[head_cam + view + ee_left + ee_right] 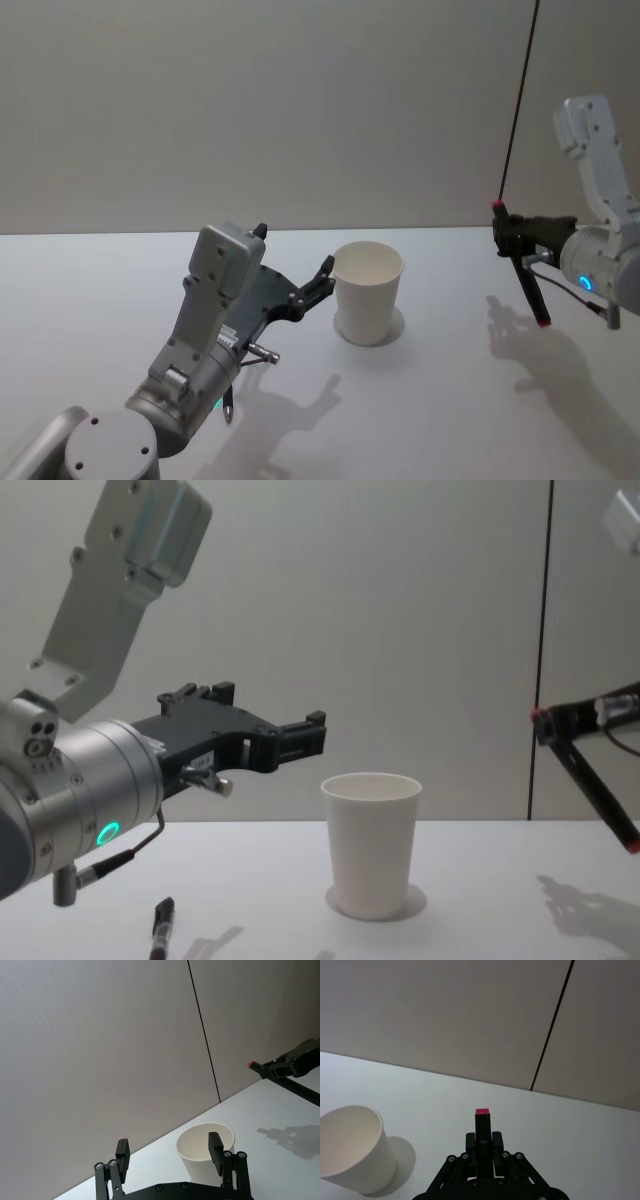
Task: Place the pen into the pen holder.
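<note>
Right end effector (483, 1136) hangs high over the right side of the surface (100, 290), clamped on the red top end of a black pen (530, 290). The pen slants down, clear of the surface. Cup (368, 295) stands upright mid-surface, nearer the back edge. Left end effector (169, 1152) is level and reaching forward, fingers apart, one fingertip just beside the cup rim. Second pen (160, 925) lies toward the front-left corner, under the left arm.
</note>
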You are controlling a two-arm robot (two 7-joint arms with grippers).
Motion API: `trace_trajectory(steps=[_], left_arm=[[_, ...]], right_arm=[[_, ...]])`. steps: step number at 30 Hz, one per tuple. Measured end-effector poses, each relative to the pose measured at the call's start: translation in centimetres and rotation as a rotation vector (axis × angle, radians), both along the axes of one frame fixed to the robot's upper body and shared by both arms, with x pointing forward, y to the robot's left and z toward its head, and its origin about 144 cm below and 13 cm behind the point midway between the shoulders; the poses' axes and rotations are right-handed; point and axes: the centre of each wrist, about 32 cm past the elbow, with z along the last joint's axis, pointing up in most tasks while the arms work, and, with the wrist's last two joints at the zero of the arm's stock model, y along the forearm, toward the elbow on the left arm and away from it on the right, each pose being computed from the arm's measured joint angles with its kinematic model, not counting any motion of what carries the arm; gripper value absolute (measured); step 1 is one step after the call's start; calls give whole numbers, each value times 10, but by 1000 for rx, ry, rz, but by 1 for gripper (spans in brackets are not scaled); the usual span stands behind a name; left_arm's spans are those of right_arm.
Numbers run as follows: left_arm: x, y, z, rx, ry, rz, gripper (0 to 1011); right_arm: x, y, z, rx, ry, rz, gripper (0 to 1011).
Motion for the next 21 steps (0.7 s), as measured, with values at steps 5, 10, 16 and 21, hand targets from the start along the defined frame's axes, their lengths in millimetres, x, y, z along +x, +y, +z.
trace_trajectory(steps=[5,10,16,21], left_arm=[[0,0,0,0,0,0,1004],[0,0,0,0,0,0,1004],[0,0,0,0,0,0,1004],[0,0,0,0,0,0,1004]], right_arm=[[-4,2,0,-12,-83,27,175],[-8,5,-2,-25,-173,51,175],[-11,8,-5,-36,-272,76,175],[-12,11,-7,-43,-349,94,175]])
